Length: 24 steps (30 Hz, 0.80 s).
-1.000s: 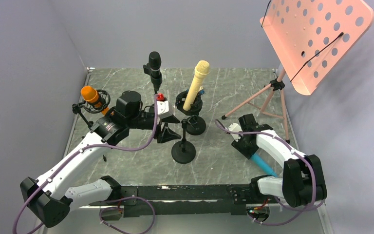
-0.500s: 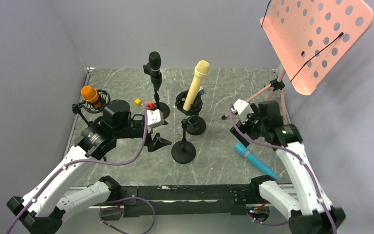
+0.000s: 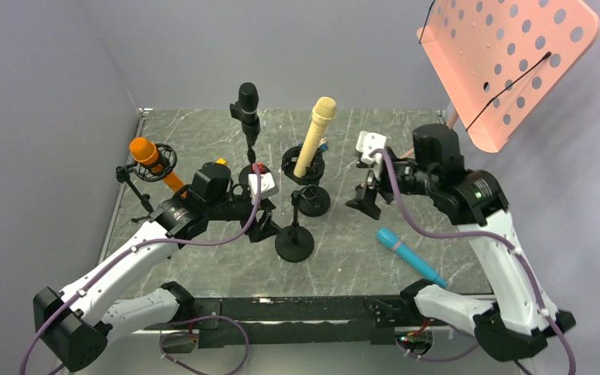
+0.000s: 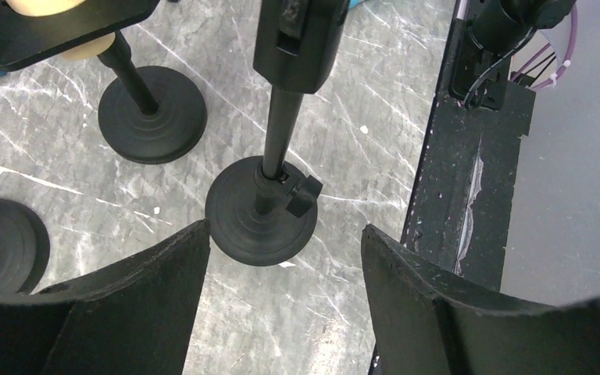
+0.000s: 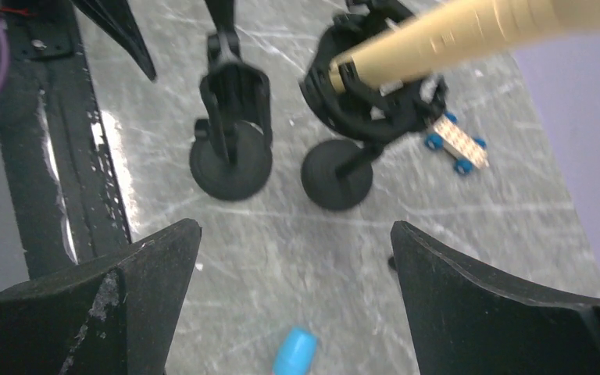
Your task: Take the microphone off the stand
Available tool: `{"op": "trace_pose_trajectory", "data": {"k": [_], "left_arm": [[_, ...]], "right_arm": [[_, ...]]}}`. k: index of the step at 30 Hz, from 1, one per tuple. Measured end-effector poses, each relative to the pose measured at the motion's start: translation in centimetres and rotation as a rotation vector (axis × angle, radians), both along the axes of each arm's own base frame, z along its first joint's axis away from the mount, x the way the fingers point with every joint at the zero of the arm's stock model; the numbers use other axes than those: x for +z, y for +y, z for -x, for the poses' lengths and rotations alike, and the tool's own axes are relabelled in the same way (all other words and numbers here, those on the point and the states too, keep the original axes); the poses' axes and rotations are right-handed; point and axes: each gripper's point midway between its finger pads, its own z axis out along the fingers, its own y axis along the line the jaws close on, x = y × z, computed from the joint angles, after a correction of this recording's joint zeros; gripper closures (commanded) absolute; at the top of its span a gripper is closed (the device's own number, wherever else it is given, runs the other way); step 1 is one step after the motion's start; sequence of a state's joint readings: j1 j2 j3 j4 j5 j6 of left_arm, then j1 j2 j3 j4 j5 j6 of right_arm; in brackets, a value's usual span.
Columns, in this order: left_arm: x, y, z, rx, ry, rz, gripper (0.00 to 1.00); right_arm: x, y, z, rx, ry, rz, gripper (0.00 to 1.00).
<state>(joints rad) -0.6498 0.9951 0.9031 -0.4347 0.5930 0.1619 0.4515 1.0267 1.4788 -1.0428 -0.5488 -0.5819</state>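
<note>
The blue microphone (image 3: pixel 409 257) lies flat on the table at the near right; its tip (image 5: pixel 293 351) shows low between my right fingers. The empty black stand (image 3: pixel 294 231) is at centre, its clip (image 4: pixel 297 35) holding nothing. My right gripper (image 3: pixel 363 201) hangs open above the table, right of the stands and apart from the blue microphone. My left gripper (image 3: pixel 262 226) is open just left of the empty stand, whose base (image 4: pixel 262 212) lies just ahead of its fingertips. Neither gripper holds anything.
A yellow microphone (image 3: pixel 315 134) sits in a shock mount behind the empty stand. A black microphone (image 3: pixel 248 109) and an orange one (image 3: pixel 150 154) stand further left. A pink music stand (image 3: pixel 508 62) on tripod legs (image 3: pixel 406 164) fills the far right. A small wheeled toy (image 5: pixel 457 144) lies near the yellow microphone's base.
My right gripper opened and left the blue microphone lying on the table, then rose and swung away toward the stands. My left gripper drew back, then returned beside the empty stand.
</note>
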Motion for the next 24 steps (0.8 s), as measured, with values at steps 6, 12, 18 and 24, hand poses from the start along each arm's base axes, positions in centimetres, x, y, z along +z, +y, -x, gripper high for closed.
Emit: {"op": "trace_pose_trajectory", "data": {"k": [6, 12, 18, 24], "left_arm": [[-0.2, 0.2, -0.3, 0.008, -0.011, -0.019, 0.25], [0.6, 2.0, 0.3, 0.023, -0.079, -0.046, 0.25], [1.7, 3.8, 0.2, 0.060, -0.117, -0.033, 0.25], [1.9, 3.3, 1.1, -0.002, -0.106, -0.008, 0.31]], "right_arm": [[-0.6, 5.5, 0.6, 0.181, 0.051, 0.015, 0.02], [-1.7, 8.9, 2.1, 0.281, 0.059, 0.053, 0.03], [-2.7, 11.0, 1.2, 0.239, 0.033, 0.078, 0.11], [-5.1, 11.5, -0.8, 0.091, 0.107, 0.108, 0.25]]}}
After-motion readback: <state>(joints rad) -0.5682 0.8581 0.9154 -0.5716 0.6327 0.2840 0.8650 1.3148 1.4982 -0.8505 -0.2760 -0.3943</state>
